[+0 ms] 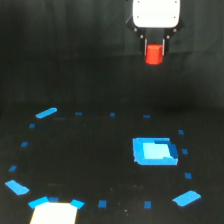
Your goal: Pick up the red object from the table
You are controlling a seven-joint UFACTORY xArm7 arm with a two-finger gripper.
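Note:
The red object [154, 54] is a small red-orange block held between the fingers of my gripper [155, 49] near the top of the exterior view, right of centre. It hangs well above the black table [90, 150]. The gripper's white body is above the block, and its dark fingers sit on either side of the block's upper part. The gripper is shut on the block.
A flat blue tray-like square [154, 151] lies on the table below the gripper. Small blue tape marks form a ring, with larger blue patches at its corners [46, 113] [186, 198] [17, 188]. A white patch [54, 213] sits at the bottom edge.

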